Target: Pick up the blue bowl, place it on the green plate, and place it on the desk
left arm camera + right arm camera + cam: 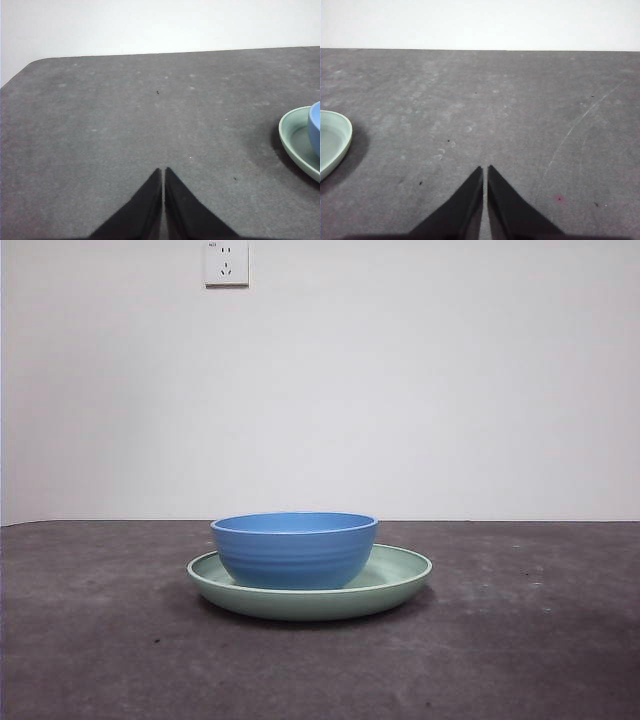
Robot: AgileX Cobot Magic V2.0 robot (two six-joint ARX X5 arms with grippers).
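Observation:
The blue bowl (pixel 294 549) stands upright inside the green plate (pixel 398 580), which rests on the desk (pixel 520 640) in the middle of the front view. No arm shows in that view. In the left wrist view my left gripper (pixel 163 171) is shut with nothing in it, over bare desk (pixel 125 125), well apart from the plate (pixel 295 142) and the bowl's edge (pixel 315 127). My right gripper (pixel 485 169) is also shut and holds nothing; only the plate's rim (pixel 332 140) shows in its view, and the bowl is out of it.
A white wall with a socket (pixel 226 262) stands behind the desk. The desk's rounded far corner (pixel 30 65) shows in the left wrist view. A thin pale scratch (pixel 580 122) marks the desk on the right gripper's side.

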